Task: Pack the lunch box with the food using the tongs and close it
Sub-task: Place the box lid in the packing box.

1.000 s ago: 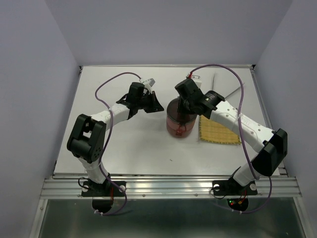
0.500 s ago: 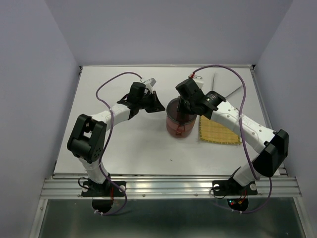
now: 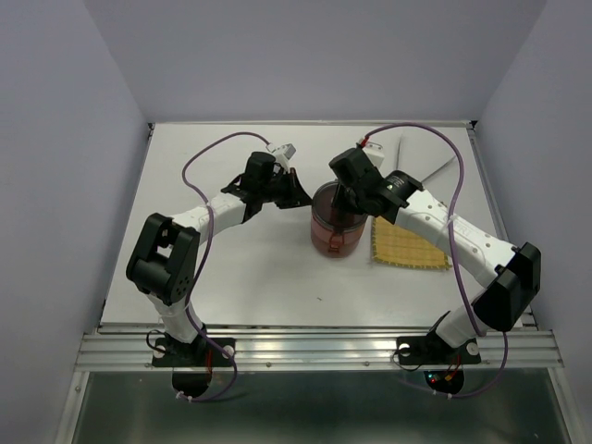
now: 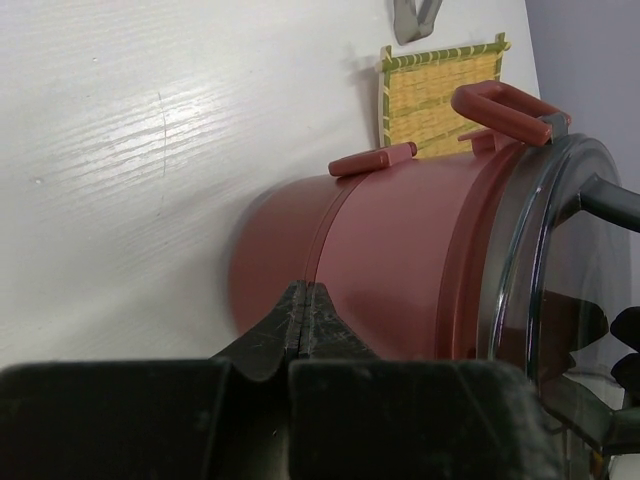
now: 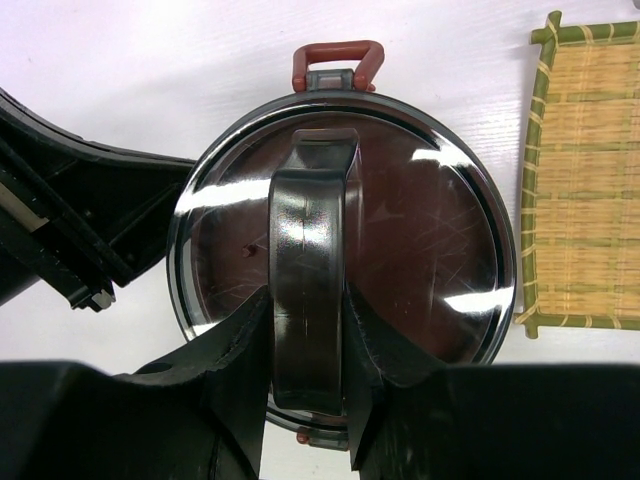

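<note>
Table [image 3: 240, 268] white, walls [image 3: 55, 139] lavender; left fingers [image 4: 268, 338] clenched beside lunch box [image 4: 400, 250], right fingers [image 5: 230, 370] grasping lid handle [image 5: 308, 250].

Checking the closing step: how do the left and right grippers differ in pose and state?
The left gripper is shut and empty; the right gripper clamps the lid handle. The left faces the red side wall of the lunch box; the right reaches down from above. Both are at the same box.

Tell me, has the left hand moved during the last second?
Yes, slightly: the left hand has crept right, toward the lunch box, which stays put beside the yellow mat.
</note>
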Robot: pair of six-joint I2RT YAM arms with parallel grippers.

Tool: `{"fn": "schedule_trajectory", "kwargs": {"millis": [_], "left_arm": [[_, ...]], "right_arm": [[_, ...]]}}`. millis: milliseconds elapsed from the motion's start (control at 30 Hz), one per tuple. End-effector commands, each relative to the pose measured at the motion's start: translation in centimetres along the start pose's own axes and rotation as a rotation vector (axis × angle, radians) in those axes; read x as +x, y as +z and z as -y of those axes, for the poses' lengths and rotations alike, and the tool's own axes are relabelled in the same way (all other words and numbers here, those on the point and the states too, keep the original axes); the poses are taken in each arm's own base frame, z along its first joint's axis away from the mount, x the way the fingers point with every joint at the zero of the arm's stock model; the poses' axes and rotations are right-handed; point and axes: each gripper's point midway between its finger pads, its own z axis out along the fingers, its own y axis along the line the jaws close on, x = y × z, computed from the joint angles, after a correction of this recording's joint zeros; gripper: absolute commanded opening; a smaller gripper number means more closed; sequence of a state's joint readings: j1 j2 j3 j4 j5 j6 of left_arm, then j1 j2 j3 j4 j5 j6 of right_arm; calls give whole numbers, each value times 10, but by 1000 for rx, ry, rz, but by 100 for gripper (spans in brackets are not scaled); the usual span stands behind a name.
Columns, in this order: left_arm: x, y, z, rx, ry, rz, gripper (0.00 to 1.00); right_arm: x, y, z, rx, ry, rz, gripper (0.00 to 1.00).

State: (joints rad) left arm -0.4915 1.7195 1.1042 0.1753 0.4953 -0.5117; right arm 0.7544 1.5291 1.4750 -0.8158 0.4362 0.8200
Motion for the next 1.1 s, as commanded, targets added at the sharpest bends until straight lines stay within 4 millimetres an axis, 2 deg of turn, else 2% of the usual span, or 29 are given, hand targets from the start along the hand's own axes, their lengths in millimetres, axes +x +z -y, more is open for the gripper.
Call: {"fn": "schedule_trajectory", "kwargs": {"millis": [0,300,400,500,533,567,633,733,833,900,933,967,1000,1033,1067], "left_arm": [[-22,-5,20,45,46,60,0],[-29,-6,22,37,56,75,0],[-32,-8,23,29,61,81,0],[-38,-14,23,10,72,97,0],[-42,-17,24,3,76,107,0],[-47,-20,21,-18,78,123,0],[-56,-30,21,-48,94,145,0],[-73,-47,21,-104,125,193,0],[-88,-64,28,-135,166,236,0],[-95,-76,43,-120,198,252,0],[-97,-78,59,-98,241,259,0],[-98,-80,66,-90,257,259,0],[-96,-82,79,-70,276,252,0],[-94,-81,81,-60,280,243,0],[-92,-81,92,-28,295,235,0]], "right_arm": [[3,-3,2,-2,11,4,1],[22,0,1,-28,-17,-50,1],[25,2,2,-26,-15,-54,8],[20,-1,1,-31,-13,-37,34],[17,-2,2,-26,-13,-27,52],[13,-5,2,-28,-9,-15,56],[3,-13,5,-27,-3,24,73],[-15,-28,8,-25,2,83,94],[-35,-50,14,-34,10,144,100],[-40,-61,15,-61,-6,158,95],[-41,-73,18,-93,-26,165,69],[-40,-78,19,-114,-41,163,51],[-34,-88,19,-168,-75,148,17],[-30,-89,16,-194,-91,126,6],[-19,-89,17,-219,-121,96,1]]}}
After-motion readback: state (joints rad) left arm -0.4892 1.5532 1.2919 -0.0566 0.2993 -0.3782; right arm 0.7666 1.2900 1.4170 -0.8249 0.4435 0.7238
